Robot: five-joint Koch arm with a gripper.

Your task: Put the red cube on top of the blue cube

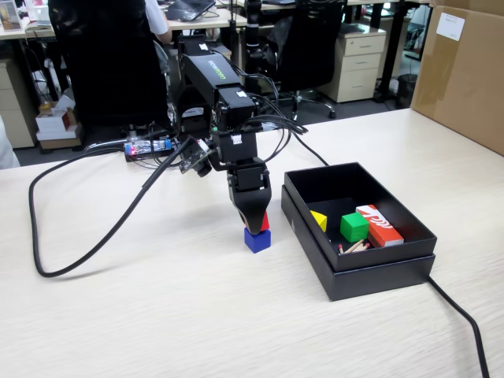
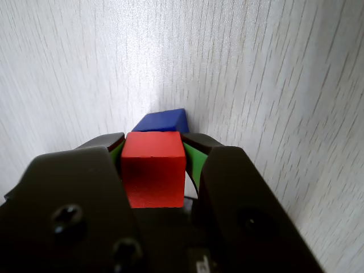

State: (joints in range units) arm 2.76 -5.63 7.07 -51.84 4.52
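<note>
Claw [image 2: 153, 149] clamped on red cube [image 2: 153, 169], one jaw on each side face, green pads [image 2: 192, 162] pressed against it in wrist view. Red cube sits squarely between the jaws, top face level with the fingertips. Blue cube [image 2: 162, 121] just beyond and below red in wrist view, only its far part visible past red's top edge.

Fixed view: arm [image 1: 213, 87] pointing straight down, claw [image 1: 253, 224] right over blue cube [image 1: 257, 239] on table [image 1: 157, 307]. Red cube [image 1: 265, 221] mostly hidden by the black jaw, just a red sliver at its right edge, directly above blue. Touching blue or a hair above: cannot tell from either view. Stack roughly aligned, red slightly offset toward the box side.

Black box [image 1: 358, 260] to the right of the cubes in fixed view, apart from them, holding yellow piece [image 1: 319, 220], green cube [image 1: 353, 227], red-orange box [image 1: 379, 225] with white marks, some thin sticks [image 1: 354, 246]. Black cable [image 1: 87, 244] looping across table on the left.
</note>
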